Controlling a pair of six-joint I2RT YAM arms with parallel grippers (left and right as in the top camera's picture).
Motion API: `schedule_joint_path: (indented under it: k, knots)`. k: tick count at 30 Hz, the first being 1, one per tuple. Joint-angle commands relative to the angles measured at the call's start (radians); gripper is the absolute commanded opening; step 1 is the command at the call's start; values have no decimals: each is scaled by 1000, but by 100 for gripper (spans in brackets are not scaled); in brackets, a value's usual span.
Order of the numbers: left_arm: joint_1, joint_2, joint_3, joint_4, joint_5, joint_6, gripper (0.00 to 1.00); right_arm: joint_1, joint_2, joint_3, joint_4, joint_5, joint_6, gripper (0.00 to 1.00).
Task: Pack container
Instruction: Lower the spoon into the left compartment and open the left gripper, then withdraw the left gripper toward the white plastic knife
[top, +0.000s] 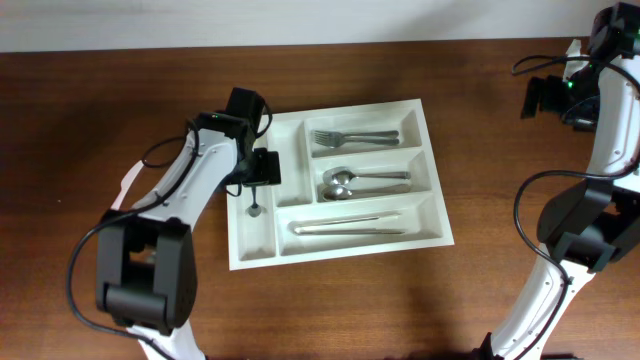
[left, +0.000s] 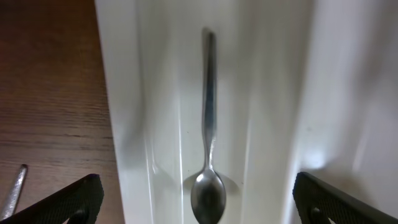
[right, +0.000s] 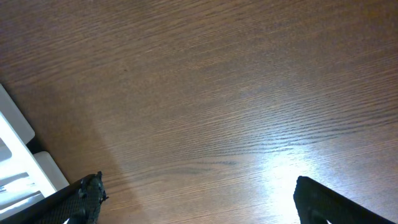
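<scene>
Gaping left gripper (top: 263, 172) over slim steel teaspoon (left: 208, 124) in glossy white container (left: 121, 93) — right gripper (right: 199, 202) equally spread

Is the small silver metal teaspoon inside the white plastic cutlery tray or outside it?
Inside: the teaspoon lies flat in a narrow compartment of the tray, free of the open left gripper above it.

Brown wooden table (top: 100, 120), pale strip (top: 300, 18) behind

Overhead straight down, left wrist close over container (left: 121, 93), right over table (right: 217, 93)
</scene>
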Motion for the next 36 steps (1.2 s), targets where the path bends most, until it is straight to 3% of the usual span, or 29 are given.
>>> schedule_joint_path:
  k: [1,5,14,18,26,31,36]
  knots:
    - [1,-80,35,2,-2,5,99,5,-2,1,-3,-6,8,99]
    - [1,-129,37,-6,-38,13,99,5,-2,1,-3,-6,8,99]
    - [53,-190,37,-134,-328,43,99,5,-2,1,-3,-6,8,99]
    - [110,-189,36,-158,-327,58,99,5,-2,1,-3,-6,8,99]
    - [259,-189,34,-243,-326,263,99,5,-2,1,-3,-6,8,99]
    - [381,-189,-1,-217,-320,320,99,5,-2,1,-3,-6,8,99]
    - [505,-188,-57,-127,-147,473,98,5,-2,1,-3,-6,8,99]
